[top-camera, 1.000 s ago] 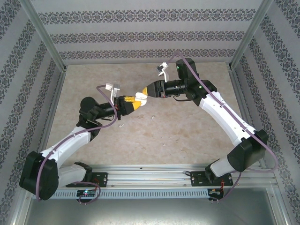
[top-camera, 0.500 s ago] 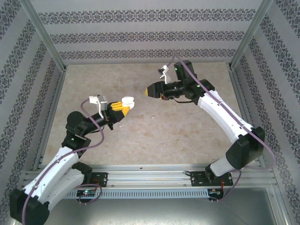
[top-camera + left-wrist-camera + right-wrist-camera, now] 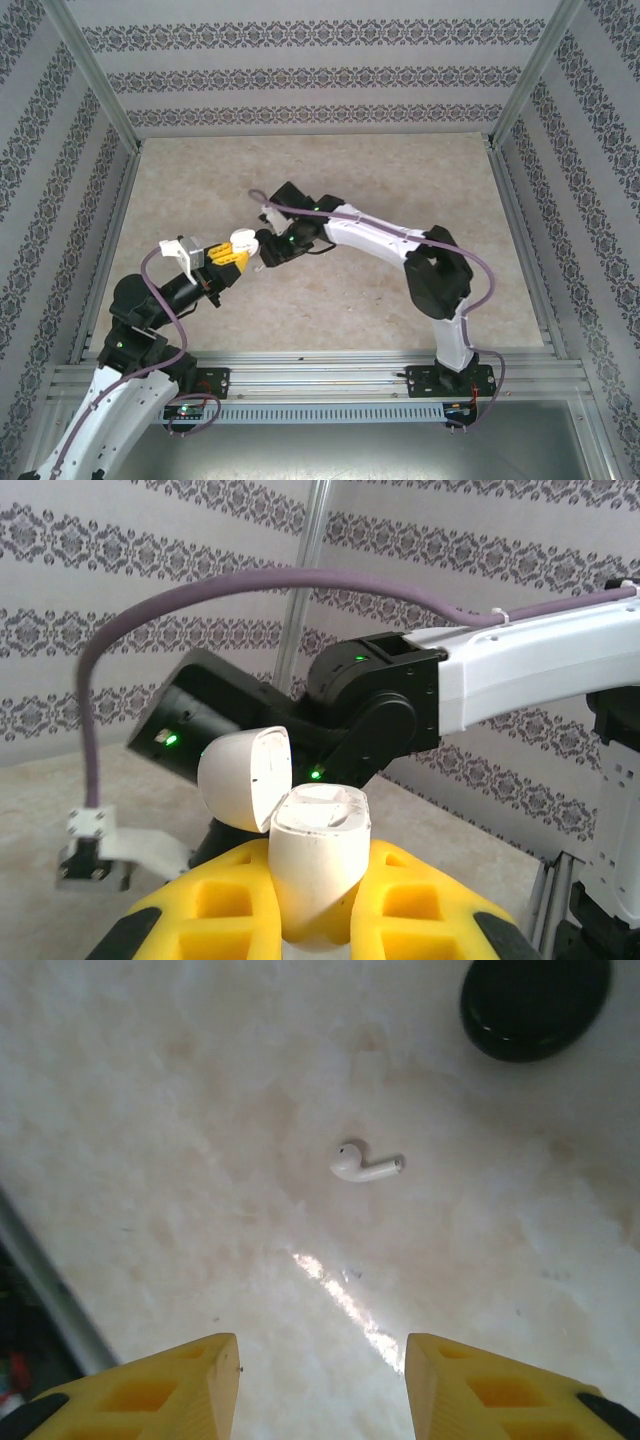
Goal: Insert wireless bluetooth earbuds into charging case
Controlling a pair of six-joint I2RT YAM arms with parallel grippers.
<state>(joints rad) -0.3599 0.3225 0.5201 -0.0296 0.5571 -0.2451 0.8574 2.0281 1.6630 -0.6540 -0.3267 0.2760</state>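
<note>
Case-holding falls to my left gripper [image 3: 232,256]: its yellow fingers [image 3: 420,900] are clenched on the lower body of the white charging case [image 3: 315,855], lifted off the table and stood upright. The lid [image 3: 245,778] is swung back to the left, so the mouth faces up and toward my other arm. I judge that is the reason for this pose: the case is offered as a steady, open target instead of lying loose where it could slide. What sits inside the wells I cannot tell from here.

Just beyond the case, my right arm [image 3: 520,680] reaches across toward the left side of the table. My right gripper [image 3: 320,1360] points down at the table [image 3: 150,1110] with its fingers released and spread, nothing between them. Ahead of them and a little to the right lies a white earbud [image 3: 362,1166], flat on the surface with its stem pointing right, apart from everything else. Farther right, at the far corner of that view, is a black round piece [image 3: 535,1000], well apart from the earbud. I judge the spread fingers are set to straddle the earbud once lowered; it is tiny and smooth, so it could skid or flip.
</note>
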